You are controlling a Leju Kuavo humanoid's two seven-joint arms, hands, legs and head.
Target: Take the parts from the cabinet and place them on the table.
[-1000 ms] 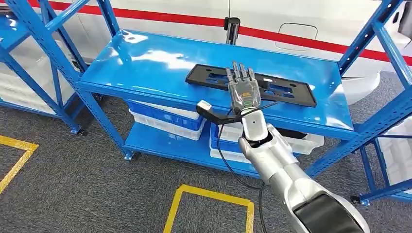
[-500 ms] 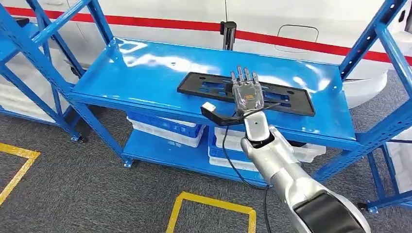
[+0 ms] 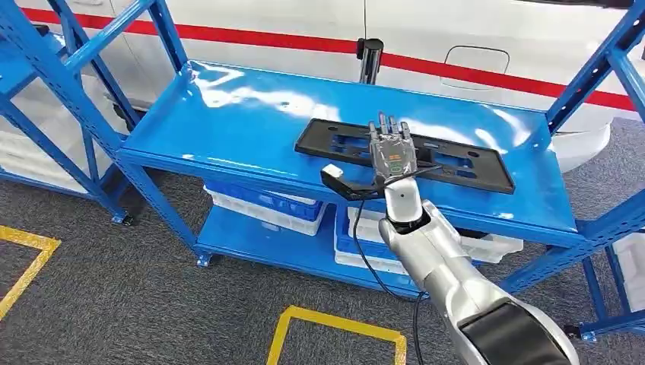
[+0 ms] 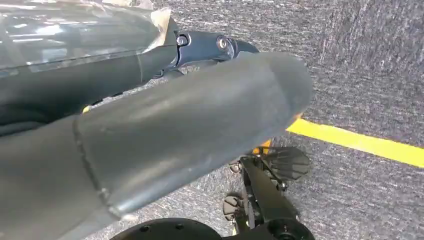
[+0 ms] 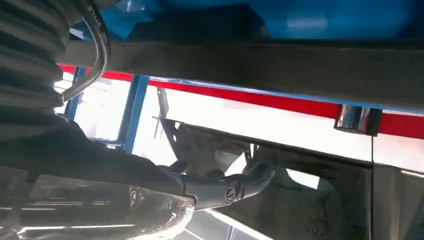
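The right arm is reaching out from the lower right of the head view, and the right hand (image 3: 392, 151) is hanging flat, palm down, over the black part (image 3: 341, 143). That part, a long flat frame with cut-out slots, is lying along the top shelf of the blue cabinet (image 3: 228, 122), toward its front edge and right of the shelf's middle. The fingers (image 3: 388, 131) are stretching straight forward and sitting close side by side, holding nothing; whether they are actually touching the part is impossible to tell from this angle. The wrist camera (image 3: 332, 174) is sticking out to the left of the wrist, with a black cable looping down beside the silver forearm. Below the shelf, white and blue bins (image 3: 262, 204) are sitting on the lower level. A yellow floor marking (image 3: 335, 325) is showing on the grey carpet in front of the cabinet. In the left wrist view, the left hand (image 4: 150, 135) is looming large and blurred over the carpet, and how its fingers are lying cannot be made out
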